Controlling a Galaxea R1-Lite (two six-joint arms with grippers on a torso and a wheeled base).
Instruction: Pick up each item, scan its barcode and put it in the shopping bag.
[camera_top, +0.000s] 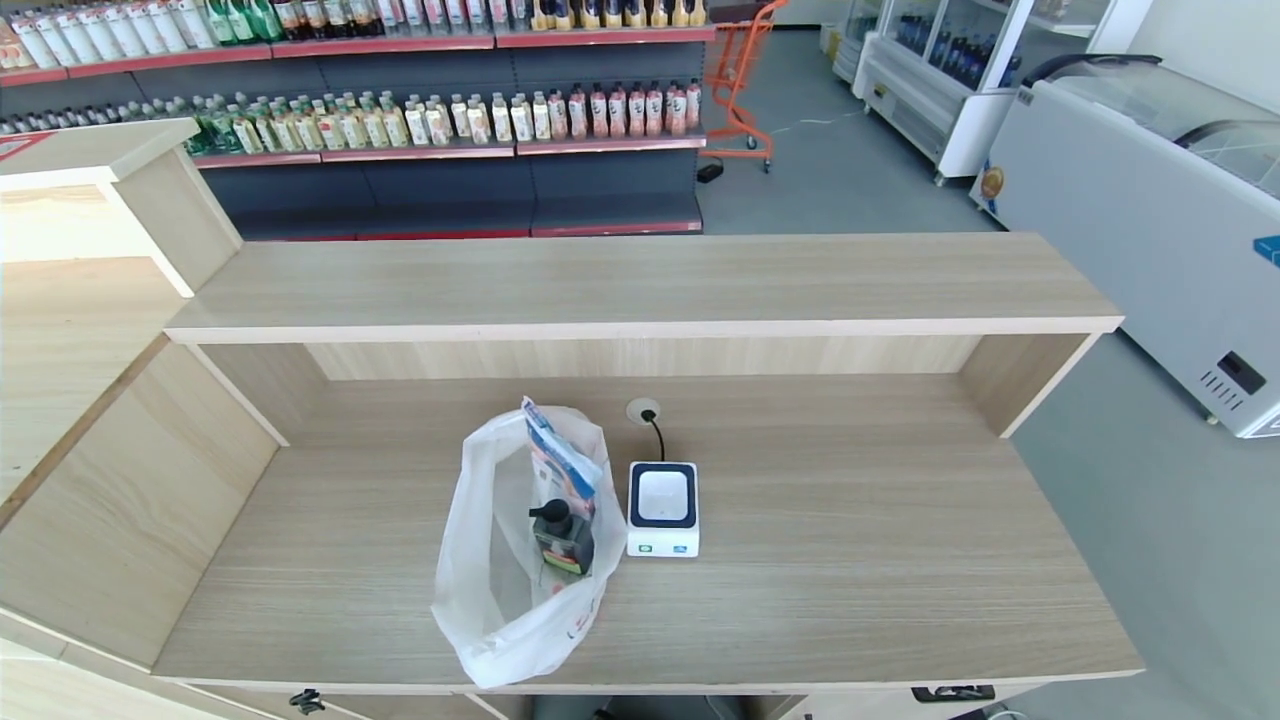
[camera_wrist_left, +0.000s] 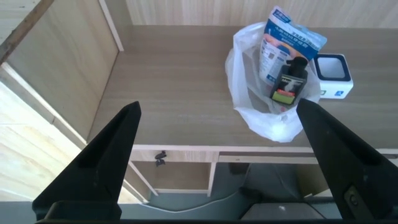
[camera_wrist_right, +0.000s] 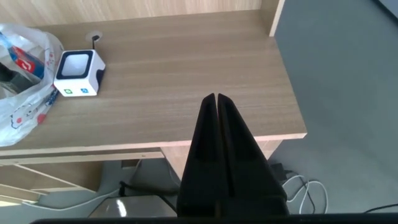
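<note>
Spanning the head view, the pale wood surface (camera_top: 850, 520) carries everything. The left end effector (camera_wrist_left: 219, 107) hangs off the surface's front edge, fingers spread wide with nothing between them. The right end effector (camera_wrist_right: 215, 99) hangs off the front edge farther right, fingers pressed together and empty. The white shopping bag (camera_top: 500, 590) lies near the middle of the surface, mouth open. A blue and white pouch (camera_top: 560, 462) leans inside it, its top above the rim. Just beside the bag, on its right, sits the white barcode scanner (camera_top: 662, 507). A dark pump bottle (camera_top: 563, 537) stands in the bag against the pouch. A black cable (camera_top: 655, 436) runs from the scanner to a round hole in the surface.
</note>
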